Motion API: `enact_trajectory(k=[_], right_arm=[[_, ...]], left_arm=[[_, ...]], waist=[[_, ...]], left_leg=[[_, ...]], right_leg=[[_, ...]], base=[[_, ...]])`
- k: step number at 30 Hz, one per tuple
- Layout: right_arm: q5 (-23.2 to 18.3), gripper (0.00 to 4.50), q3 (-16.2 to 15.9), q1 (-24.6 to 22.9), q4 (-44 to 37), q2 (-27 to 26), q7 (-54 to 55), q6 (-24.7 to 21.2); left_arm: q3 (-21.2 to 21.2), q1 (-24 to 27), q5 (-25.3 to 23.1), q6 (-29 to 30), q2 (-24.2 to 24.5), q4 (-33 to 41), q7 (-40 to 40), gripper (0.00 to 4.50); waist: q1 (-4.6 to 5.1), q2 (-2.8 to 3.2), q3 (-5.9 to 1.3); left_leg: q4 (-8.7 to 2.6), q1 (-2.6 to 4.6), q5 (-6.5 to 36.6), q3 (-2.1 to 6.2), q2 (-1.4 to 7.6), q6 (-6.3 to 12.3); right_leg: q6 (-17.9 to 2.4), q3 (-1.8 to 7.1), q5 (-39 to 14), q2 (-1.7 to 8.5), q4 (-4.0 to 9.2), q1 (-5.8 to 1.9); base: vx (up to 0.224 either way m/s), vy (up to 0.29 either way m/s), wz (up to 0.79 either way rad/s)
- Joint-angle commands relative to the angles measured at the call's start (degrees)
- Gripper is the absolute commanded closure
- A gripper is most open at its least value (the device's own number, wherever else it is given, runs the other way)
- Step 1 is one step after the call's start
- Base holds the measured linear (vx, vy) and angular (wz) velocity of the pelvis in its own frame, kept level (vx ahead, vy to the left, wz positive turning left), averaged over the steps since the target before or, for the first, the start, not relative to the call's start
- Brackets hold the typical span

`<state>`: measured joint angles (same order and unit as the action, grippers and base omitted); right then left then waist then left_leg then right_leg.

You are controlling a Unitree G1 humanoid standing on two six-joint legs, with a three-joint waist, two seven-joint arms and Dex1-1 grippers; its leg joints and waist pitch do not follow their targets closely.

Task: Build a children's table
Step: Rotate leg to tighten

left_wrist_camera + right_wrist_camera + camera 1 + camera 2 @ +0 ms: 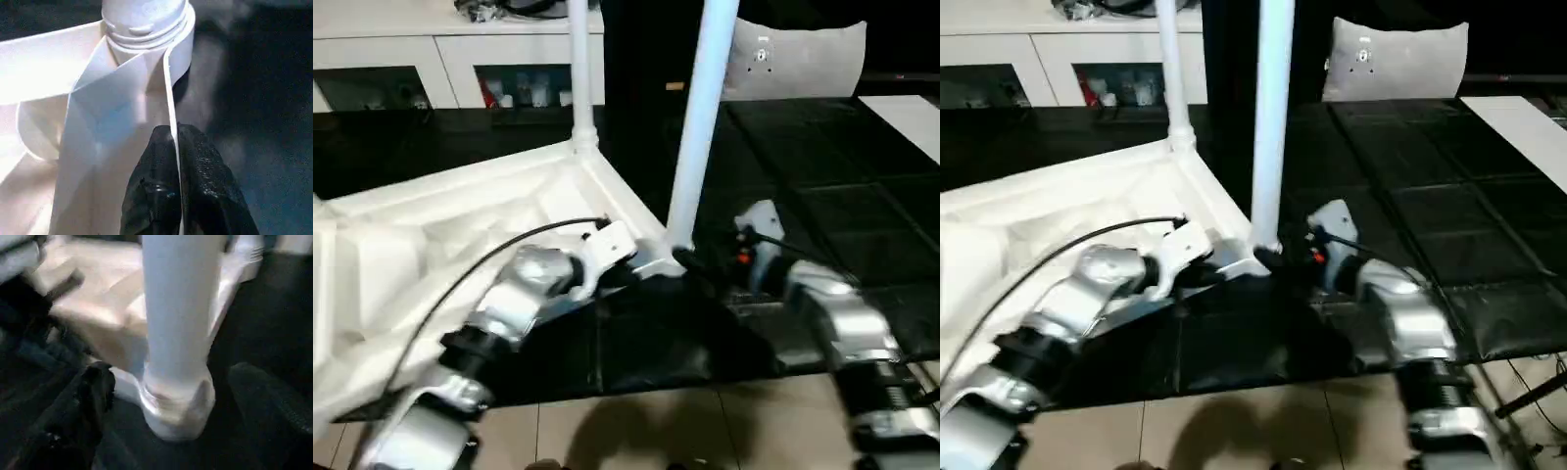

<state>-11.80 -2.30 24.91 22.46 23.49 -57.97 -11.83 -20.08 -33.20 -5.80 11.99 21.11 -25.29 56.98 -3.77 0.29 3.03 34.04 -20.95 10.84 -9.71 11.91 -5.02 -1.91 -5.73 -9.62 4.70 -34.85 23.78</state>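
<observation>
We see two legs point(700, 127) standing in tabletop point(460, 225) sockets, two left. Left gripper point(177, 161) pinches near rim; right gripper point(171, 396) spread wide around near leg's base, gripping nothing.

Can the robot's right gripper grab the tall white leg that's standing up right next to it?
Probably yes. The right gripper is open, one finger on each side of the tall white tube leg, low down where it enters the white plastic tabletop's corner socket. Nothing sits between.
</observation>
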Motion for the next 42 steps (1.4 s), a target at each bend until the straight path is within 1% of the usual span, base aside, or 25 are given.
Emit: enact_trajectory(k=[1, 2, 3, 5, 6, 7, 8, 9, 11, 12, 13, 16, 17, 18, 21, 22, 24, 30, 35, 36, 38, 39, 40, 41, 42], right_arm=[[-0.5, 0.03, -1.6, 0.1, -1.3, 0.9, -4.1, 0.6], [-0.5, 0.24, -1.6, 0.1, -1.3, 0.9, -4.1, 0.6], [-1.3, 0.36, -2.4, 0.3, -1.4, 2.0, -7.6, -0.1], [-2.2, 0.47, -3.3, 0.8, -1.1, 3.2, -12.3, -0.8], [-2.2, 0.62, -3.3, 0.8, -1.1, 3.2, -12.3, -0.8], [-3.0, 0.62, -4.3, 1.2, -1.0, 4.0, -15.3, -1.4], [-3.1, 0.79, -5.1, 1.2, -1.0, 4.4, -16.8, -1.7], [-3.2, 0.91, -5.8, 1.2, -1.1, 4.6, -18.4, -1.6], [-3.2, 0.96, -6.2, 1.2, -1.2, 4.8, -19.4, -1.6], [-3.4, 1.23, -6.9, 1.0, -1.4, 4.8, -20.5, -1.7], [-3.4, 1.23, -6.9, 1.0, -1.4, 4.8, -20.5, -1.7], [-3.7, 1.52, -8.2, 0.8, -2.0, 4.6, -22.6, -2.2], [-3.7, 1.52, -8.5, 0.8, -2.0, 4.3, -22.8, -2.2], [-3.6, 1.67, -8.7, 0.8, -2.0, 4.1, -23.0, -2.1], [-3.7, 1.95, -9.0, 1.1, -1.3, 3.0, -23.1, -1.5], [-3.7, 1.95, -9.1, 1.2, -1.3, 3.0, -23.1, -1.5], [-3.9, 2.27, -9.2, 1.3, -1.1, 2.5, -23.4, -2.0], [-4.3, 2.52, -10.1, 1.2, -1.7, 2.1, -23.8, -3.4], [-5.8, 2.55, -9.4, 0.3, -3.8, 1.6, -23.3, -5.6], [-6.6, 2.55, -8.8, -0.3, -5.5, 0.7, -21.2, -7.7], [-5.8, 2.55, -8.7, -0.4, -5.9, 0.0, -18.5, -8.4], [-3.6, 2.55, -8.3, -0.4, -6.0, -2.2, -12.0, -8.6], [-3.1, 2.55, -7.7, -0.1, -5.5, -4.0, -8.5, -9.3], [-2.7, 2.55, -7.0, 0.3, -5.1, -5.9, -4.8, -10.2], [-2.2, 2.55, -6.2, 1.0, -4.1, -8.2, -0.6, -10.6]], left_arm=[[-2.9, 0.4, -0.3, -3.3, 1.4, 1.3, 5.5, 4.5], [-2.9, 0.4, -0.3, -3.3, 1.4, 1.3, 5.5, 4.5], [-3.7, 0.6, 0.2, -4.7, 2.8, 1.6, 8.2, 4.5], [-5.0, 0.6, 0.1, -6.9, 4.8, 1.6, 11.8, 4.5], [-5.0, 0.6, 0.1, -6.9, 4.8, 1.6, 11.8, 4.5], [-5.9, 0.4, 0.0, -9.3, 6.2, 1.4, 14.4, 4.5], [-6.4, 0.4, 0.1, -10.1, 6.8, 1.5, 15.9, 4.5], [-6.8, 0.3, 0.5, -11.1, 7.4, 1.8, 17.7, 4.5], [-7.1, 0.3, 0.7, -11.6, 7.8, 2.1, 18.9, 4.5], [-7.3, 0.3, 1.1, -12.3, 8.2, 2.4, 20.3, 4.5], [-7.3, 0.3, 1.1, -12.3, 8.2, 2.4, 20.3, 4.5], [-7.6, 0.2, 1.4, -13.4, 8.6, 2.9, 22.3, 4.5], [-7.7, 0.1, 1.3, -13.6, 8.6, 2.9, 22.4, 4.5], [-7.8, 0.1, 1.2, -13.8, 8.7, 2.9, 22.5, 4.5], [-8.1, 0.0, 1.6, -14.4, 8.6, 3.1, 23.0, 4.5], [-8.1, 0.0, 1.6, -14.4, 8.6, 3.1, 23.1, 4.5], [-8.1, -0.1, 1.8, -14.6, 8.6, 3.2, 23.5, 4.5], [-7.9, -0.2, 1.6, -14.8, 8.4, 2.6, 23.6, 4.5], [-6.5, -0.7, 1.3, -10.7, 6.7, 1.0, 19.7, 4.5], [-5.3, -0.8, 2.4, -6.3, 5.3, 1.6, 17.9, 4.5], [-4.8, -0.8, 2.7, -3.2, 4.5, 2.3, 16.5, 4.5], [-3.6, -0.8, 3.3, 1.6, 2.4, 3.4, 13.3, 4.5], [-2.9, -0.9, 3.8, 4.0, 0.9, 3.8, 11.5, 4.5], [-2.2, -1.1, 4.3, 6.4, -0.7, 4.2, 9.5, 4.5], [-1.7, -1.4, 4.5, 9.0, -2.5, 4.7, 7.5, 4.5]], waist=[[-0.29, -0.44, -4.06], [-0.39, -0.3, -3.98], [-0.57, -0.38, -4.07], [-0.96, -0.27, -4.07], [-1.21, -0.19, -4.02], [-1.51, -0.28, -4.1], [-1.55, -0.44, -4.08], [-1.69, -0.38, -3.95], [-1.89, -0.4, -4.02], [-1.9, -0.64, -3.95], [-2.0, -0.52, -3.96], [-2.16, -0.48, -4.03], [-2.3, -0.47, -4.06], [-2.41, -0.38, -4.07], [-2.58, -0.44, -4.07], [-2.56, -0.5, -4.1], [-2.59, -0.46, -4.12], [-2.59, -0.4, -4.07], [-2.6, -0.45, -3.99], [-2.59, -0.33, -3.92], [-2.52, -0.5, -3.65], [-2.36, -0.56, -3.4], [-2.02, -0.61, -3.19], [-1.77, -0.54, -3.11], [-1.61, -0.67, -3.36]], left_leg=[[-3.34, 0.1, 8.8, -0.07, 0.89, 4.93], [-3.39, 0.11, 8.8, -0.07, 0.96, 4.91], [-3.33, 0.17, 8.8, -0.06, 0.95, 4.94], [-3.37, 0.23, 8.7, -0.06, 1.17, 5.16], [-3.42, 0.28, 8.5, -0.13, 1.32, 4.97], [-3.37, 0.41, 8.7, -0.11, 1.28, 4.9], [-3.4, 0.3, 8.6, -0.15, 1.34, 4.85], [-3.46, 0.31, 9.0, -0.19, 1.32, 4.68], [-3.47, 0.27, 9.0, -0.16, 1.34, 4.26], [-3.52, 0.31, 9.1, -0.19, 1.35, 4.05], [-3.52, 0.36, 9.2, -0.17, 1.32, 3.88], [-3.5, 0.35, 8.9, -0.17, 1.36, 3.7], [-3.5, 0.32, 8.6, -0.14, 1.39, 3.76], [-3.51, 0.38, 8.7, -0.15, 1.43, 3.72], [-3.55, 0.39, 8.8, -0.14, 1.36, 3.41], [-3.55, 0.31, 8.7, -0.14, 1.34, 3.24], [-3.55, 0.32, 8.5, -0.12, 1.35, 3.16], [-3.6, 0.35, 8.8, -0.1, 1.34, 2.98], [-3.61, 0.47, 9.0, -0.19, 1.33, 2.82], [-3.64, 0.5, 9.5, -0.17, 1.35, 2.62], [-3.78, 0.73, 10.5, -0.22, 1.28, 2.19], [-3.95, 0.9, 11.9, -0.11, 1.18, 1.72], [-3.97, 1.05, 13.7, 0.02, 0.88, 1.0], [-3.91, 1.22, 14.5, 0.01, 0.82, 0.54], [-3.7, 1.54, 14.4, 0.14, 0.56, 0.3]], right_leg=[[-9.2, 2.78, -14.9, 3.25, 4.62, -3.99], [-9.2, 2.81, -15.6, 3.33, 4.64, -3.88], [-9.2, 2.76, -15.7, 3.3, 4.6, -3.91], [-9.5, 2.8, -15.3, 3.35, 4.55, -3.85], [-9.8, 2.88, -14.8, 3.34, 4.39, -3.71], [-10.1, 2.79, -14.5, 3.32, 4.34, -3.69], [-10.0, 2.86, -14.4, 3.36, 4.29, -3.76], [-9.9, 2.84, -15.3, 3.33, 4.37, -3.67], [-9.5, 2.89, -16.0, 3.49, 4.35, -3.75], [-9.3, 2.9, -16.4, 3.47, 4.39, -3.66], [-9.1, 2.88, -17.1, 3.51, 4.42, -3.65], [-9.0, 2.92, -17.0, 3.53, 4.37, -3.66], [-9.1, 2.93, -16.5, 3.54, 4.31, -3.68], [-9.1, 2.92, -16.3, 3.53, 4.29, -3.61], [-8.8, 2.9, -16.9, 3.55, 4.35, -3.58], [-8.7, 2.88, -16.8, 3.51, 4.27, -3.63], [-8.8, 2.9, -16.6, 3.53, 4.23, -3.64], [-8.5, 2.89, -17.0, 3.5, 4.32, -3.65], [-8.5, 2.92, -17.5, 3.45, 4.4, -3.59], [-8.6, 2.92, -18.0, 3.45, 4.44, -3.56], [-8.2, 2.97, -19.7, 3.47, 4.71, -3.57], [-7.5, 2.86, -22.7, 3.56, 5.05, -3.48], [-6.0, 2.55, -27.6, 3.61, 5.55, -3.43], [-5.3, 2.46, -29.9, 3.66, 5.8, -3.27], [-3.9, 2.3, -32.4, 3.88, 6.36, -3.21]], base=[[0.0, 0.0, 0.0], [0.0, 0.0, 0.0], [0.0, 0.0, 0.0], [0.0, 0.0, 0.0], [0.0, 0.0, 0.0], [0.0, 0.0, 0.0], [0.0, 0.0, 0.0], [0.0, 0.0, 0.0], [0.0, 0.0, 0.0], [0.0, 0.0, 0.0], [0.0, 0.0, 0.0], [0.0, 0.0, 0.0], [0.0, 0.0, 0.0], [0.0, 0.0, 0.0], [0.0, 0.0, 0.0], [0.0, 0.0, 0.0], [0.0, 0.0, 0.0], [0.0, 0.0, 0.0], [0.0, 0.0, 0.0], [0.0, 0.0, 0.0], [0.0, 0.0, 0.0], [0.0, 0.0, 0.0], [0.0, 0.0, 0.0], [0.0, 0.0, 0.0], [0.0, 0.0, 0.0]])
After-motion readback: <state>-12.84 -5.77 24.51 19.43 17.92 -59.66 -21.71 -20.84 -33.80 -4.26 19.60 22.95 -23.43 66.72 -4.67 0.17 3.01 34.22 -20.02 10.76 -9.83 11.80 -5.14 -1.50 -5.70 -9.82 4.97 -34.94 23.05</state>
